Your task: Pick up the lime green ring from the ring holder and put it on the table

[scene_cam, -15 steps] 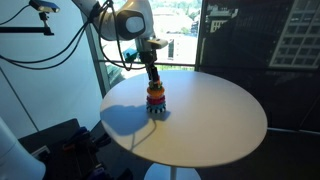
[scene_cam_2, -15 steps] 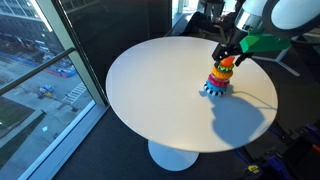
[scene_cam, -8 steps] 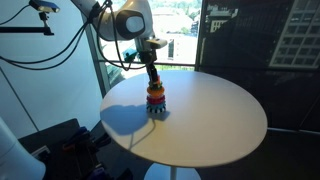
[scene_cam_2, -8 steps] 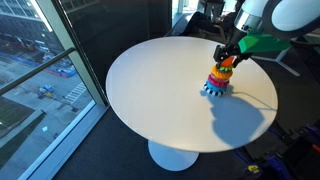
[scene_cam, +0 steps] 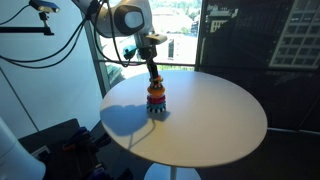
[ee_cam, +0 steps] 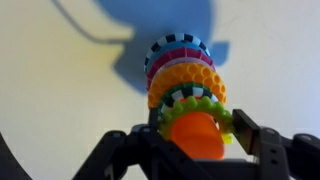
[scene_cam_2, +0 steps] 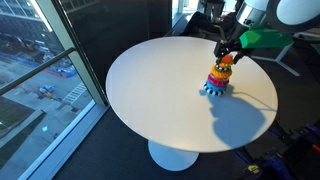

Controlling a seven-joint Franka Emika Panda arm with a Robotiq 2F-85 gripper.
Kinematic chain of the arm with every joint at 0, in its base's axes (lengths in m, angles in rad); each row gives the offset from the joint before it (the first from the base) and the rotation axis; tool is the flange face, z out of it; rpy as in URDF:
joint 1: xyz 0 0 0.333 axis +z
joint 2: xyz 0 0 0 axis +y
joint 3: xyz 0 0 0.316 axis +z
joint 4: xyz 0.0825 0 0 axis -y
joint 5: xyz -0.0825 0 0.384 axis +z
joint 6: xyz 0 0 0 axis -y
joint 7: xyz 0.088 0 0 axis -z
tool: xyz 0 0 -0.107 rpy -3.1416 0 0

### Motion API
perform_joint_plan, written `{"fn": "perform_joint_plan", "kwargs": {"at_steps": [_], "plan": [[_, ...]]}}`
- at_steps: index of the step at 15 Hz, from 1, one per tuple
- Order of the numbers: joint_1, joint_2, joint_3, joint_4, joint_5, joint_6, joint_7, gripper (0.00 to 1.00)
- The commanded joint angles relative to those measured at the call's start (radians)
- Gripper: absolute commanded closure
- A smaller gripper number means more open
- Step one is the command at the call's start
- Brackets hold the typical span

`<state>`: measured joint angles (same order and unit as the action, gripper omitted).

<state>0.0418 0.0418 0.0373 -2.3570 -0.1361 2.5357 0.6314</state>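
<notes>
The small, flat, toothed plastic lime green ring [ee_cam: 176,113] sits topmost on the ring holder [ee_cam: 182,72], a stacking toy whose upright peg carries orange, pink and striped rings below it. A rounded orange knob [ee_cam: 201,136] pokes up through the ring's hole. The ring looks light and stiff, so it should lift easily but could slip or tilt and catch on the peg. The best hold is probably across its outer rim at two opposite points, followed by a straight pull up. The black fingers [ee_cam: 248,138] of the gripper [ee_cam: 192,140] stand on either side of the rim, clenched on it. In both exterior views the gripper [scene_cam: 153,80] [scene_cam_2: 226,54] hangs over the ring holder [scene_cam: 156,101] [scene_cam_2: 217,80], which stands on the round, smooth white table [scene_cam: 220,120] [scene_cam_2: 150,90].
</notes>
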Motion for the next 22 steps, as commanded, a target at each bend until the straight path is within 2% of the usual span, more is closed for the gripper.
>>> {"fn": "perform_joint_plan", "kwargs": {"at_steps": [1, 6, 12, 18, 22], "plan": [[0.004, -0.071, -0.005, -0.017, 0.009, -0.019, 0.019, 0.52], [-0.002, -0.139, 0.006, -0.015, 0.066, -0.044, -0.014, 0.52], [0.008, -0.176, 0.029, -0.002, 0.17, -0.143, -0.112, 0.52], [0.024, -0.134, 0.05, 0.015, 0.201, -0.229, -0.19, 0.52], [0.033, -0.089, 0.061, 0.017, 0.185, -0.235, -0.193, 0.52]]}}
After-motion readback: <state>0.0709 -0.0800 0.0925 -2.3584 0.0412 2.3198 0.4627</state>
